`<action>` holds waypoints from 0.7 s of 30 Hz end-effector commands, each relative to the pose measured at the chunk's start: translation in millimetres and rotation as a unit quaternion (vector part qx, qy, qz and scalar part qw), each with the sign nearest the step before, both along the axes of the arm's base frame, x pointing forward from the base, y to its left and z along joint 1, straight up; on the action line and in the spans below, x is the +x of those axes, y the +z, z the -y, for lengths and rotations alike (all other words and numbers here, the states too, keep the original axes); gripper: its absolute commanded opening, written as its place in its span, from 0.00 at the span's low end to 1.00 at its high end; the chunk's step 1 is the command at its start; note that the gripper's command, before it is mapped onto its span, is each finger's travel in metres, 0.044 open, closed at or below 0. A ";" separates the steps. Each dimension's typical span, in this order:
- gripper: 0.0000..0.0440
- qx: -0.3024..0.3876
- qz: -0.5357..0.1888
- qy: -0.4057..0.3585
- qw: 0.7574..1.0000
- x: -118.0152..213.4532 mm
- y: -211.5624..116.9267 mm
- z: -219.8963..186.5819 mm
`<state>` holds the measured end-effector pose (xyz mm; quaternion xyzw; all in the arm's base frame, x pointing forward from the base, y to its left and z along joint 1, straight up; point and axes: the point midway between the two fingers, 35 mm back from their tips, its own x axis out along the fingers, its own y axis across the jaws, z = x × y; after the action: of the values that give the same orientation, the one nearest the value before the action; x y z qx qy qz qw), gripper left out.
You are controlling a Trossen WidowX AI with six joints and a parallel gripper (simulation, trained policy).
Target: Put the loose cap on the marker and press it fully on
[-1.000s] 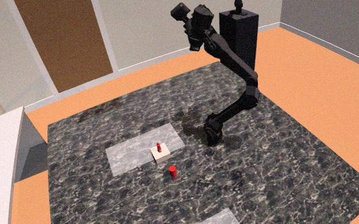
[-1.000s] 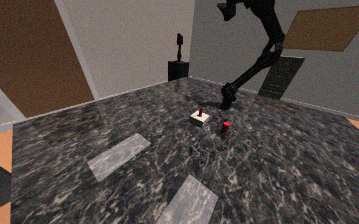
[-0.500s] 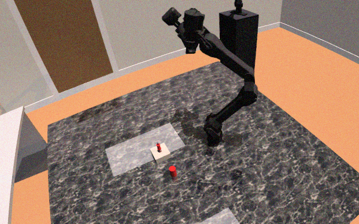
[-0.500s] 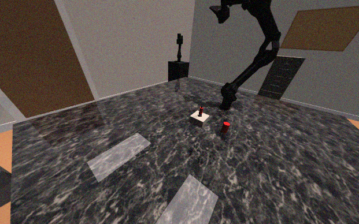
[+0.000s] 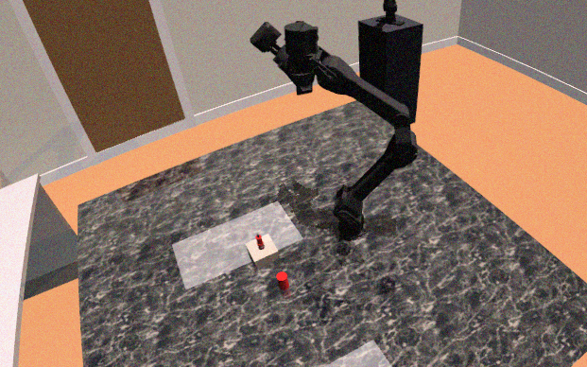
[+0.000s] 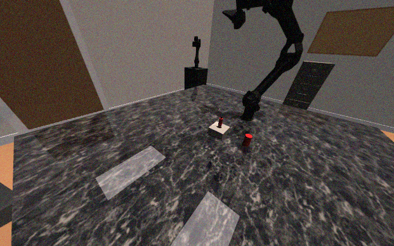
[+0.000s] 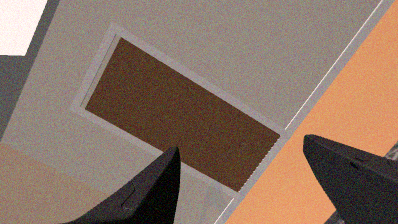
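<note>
A red marker (image 5: 260, 243) (image 6: 220, 123) stands upright in the pale holder block (image 5: 264, 253) (image 6: 216, 132); its narrow top is bare. The red cap (image 5: 283, 281) (image 6: 247, 140) stands upright on the table (image 5: 393, 312) (image 6: 295, 177), a little apart from the block, with nothing touching it. My gripper (image 7: 240, 148) is open and empty: in the wrist view its two black fingertips stand wide apart with wall, door and floor behind them. It is raised high above the table, far from both cap and marker. Neither shows in the wrist view.
A pale flat patch (image 5: 214, 255) shows on the table behind and left of the block in the top view. A black pedestal (image 5: 388, 61) (image 6: 195, 77) with a dark object on top stands beyond the table. A white desk (image 5: 3, 246) is at the left.
</note>
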<state>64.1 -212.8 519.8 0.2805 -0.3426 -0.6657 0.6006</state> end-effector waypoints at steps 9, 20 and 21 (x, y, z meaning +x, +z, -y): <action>0.72 0.028 -0.001 0.048 0.998 35.8 -19.2 6.0; 0.72 0.054 0.001 0.090 0.995 67.1 -36.8 5.9; 0.72 0.056 0.001 0.093 0.994 69.9 -38.5 5.8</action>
<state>124.3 -217.4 487.5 0.3388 -0.2883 -0.6282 0.6383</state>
